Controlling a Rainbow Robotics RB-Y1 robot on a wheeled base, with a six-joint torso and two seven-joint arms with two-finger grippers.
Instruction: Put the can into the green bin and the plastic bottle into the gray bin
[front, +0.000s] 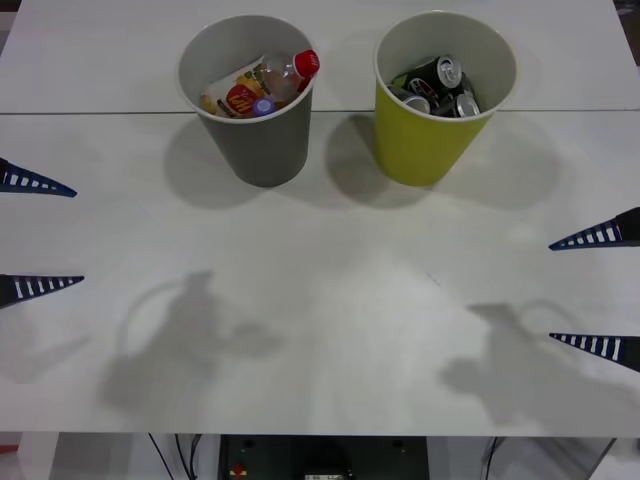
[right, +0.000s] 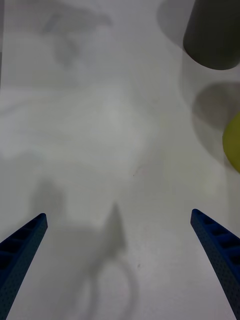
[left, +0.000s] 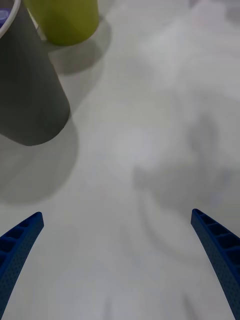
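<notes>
Grippers: my left gripper (front: 35, 235) and right gripper (front: 600, 290) are raised at the table (front: 320, 330) edges — fingers spread, empty.
Bottle: plastic bottle (front: 285, 75) sits in the gray bin (front: 255, 145).
Cans: cans (front: 440, 88) fill the green bin (front: 425, 145).
Risk: I'd say a careless reach forward could topple a bin.

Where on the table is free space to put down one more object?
The broad table area in front of the gray bin and green bin, between the open left gripper and open right gripper, is bare. The narrow gap between the bins is tight; both bins are full.
</notes>
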